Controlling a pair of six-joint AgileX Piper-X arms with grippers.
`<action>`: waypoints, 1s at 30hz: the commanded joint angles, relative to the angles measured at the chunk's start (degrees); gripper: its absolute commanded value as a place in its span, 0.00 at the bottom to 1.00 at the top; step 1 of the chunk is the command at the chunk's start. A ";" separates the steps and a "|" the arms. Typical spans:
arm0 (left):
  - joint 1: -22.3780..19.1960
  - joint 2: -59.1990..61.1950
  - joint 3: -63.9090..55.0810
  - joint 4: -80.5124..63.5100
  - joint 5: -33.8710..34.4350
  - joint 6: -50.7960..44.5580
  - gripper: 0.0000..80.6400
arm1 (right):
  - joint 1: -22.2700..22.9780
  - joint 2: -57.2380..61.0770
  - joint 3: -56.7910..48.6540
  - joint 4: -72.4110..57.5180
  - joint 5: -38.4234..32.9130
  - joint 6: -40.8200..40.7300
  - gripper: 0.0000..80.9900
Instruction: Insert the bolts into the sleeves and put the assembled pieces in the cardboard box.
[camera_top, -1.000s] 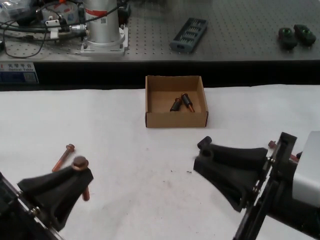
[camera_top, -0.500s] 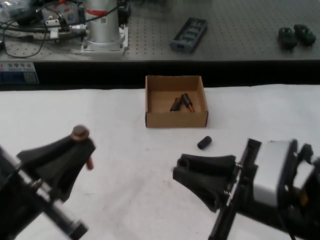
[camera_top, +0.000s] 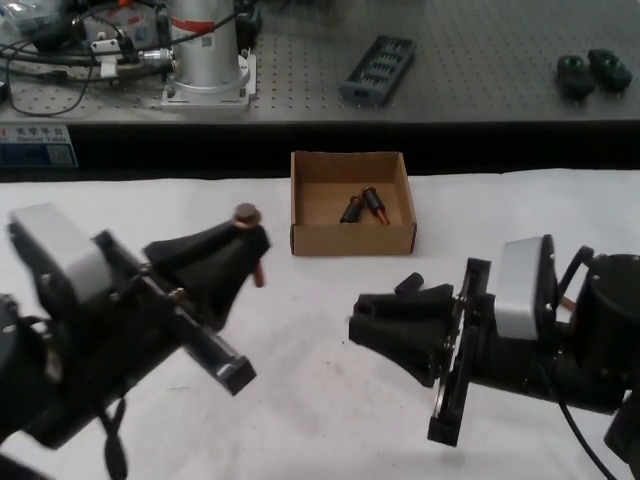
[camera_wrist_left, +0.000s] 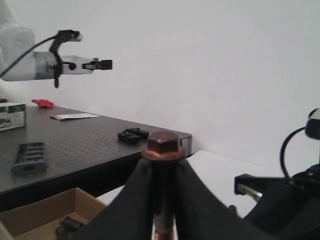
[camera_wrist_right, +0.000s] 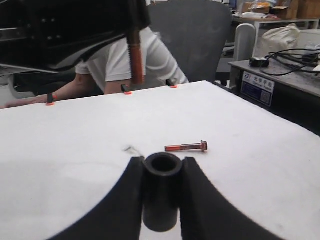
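Observation:
My left gripper (camera_top: 250, 240) is shut on a copper bolt (camera_top: 247, 216), held upright with its hex head up, above the cloth just left of the cardboard box (camera_top: 300, 240). The left wrist view has the bolt (camera_wrist_left: 161, 147) squeezed between the fingers. A black sleeve (camera_wrist_right: 161, 187) sits in my shut right gripper (camera_top: 362, 315), its open bore facing the camera. The two grippers face each other, a gap apart. Two assembled pieces (camera_top: 362, 205) lie in the box. Another black sleeve (camera_top: 408, 283) lies on the cloth beside the right gripper.
A loose copper bolt (camera_wrist_right: 186, 146) lies on the white cloth beyond the held sleeve. Behind the box is a dark perforated bench (camera_top: 450, 60) with a metal post, cables and a black tray. A seated person in a white shirt (camera_wrist_right: 115, 65) is past the table's edge.
My left arm has lifted the bolt and carried it right and forward, toward the box. My right arm has swung left and turned to face it, sleeve in its fingers.

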 joint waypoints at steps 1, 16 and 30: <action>-0.16 7.91 -3.36 -9.66 6.74 -4.28 0.01 | -0.50 2.27 -1.00 -0.55 -3.49 -2.49 0.09; -0.32 11.69 -3.36 -11.95 15.38 -7.96 0.01 | -0.50 3.83 -1.00 0.47 -6.79 -11.86 0.09; -3.16 11.69 -5.09 -11.95 22.40 -10.46 0.01 | -0.50 3.83 -1.00 3.44 -10.64 -11.86 0.09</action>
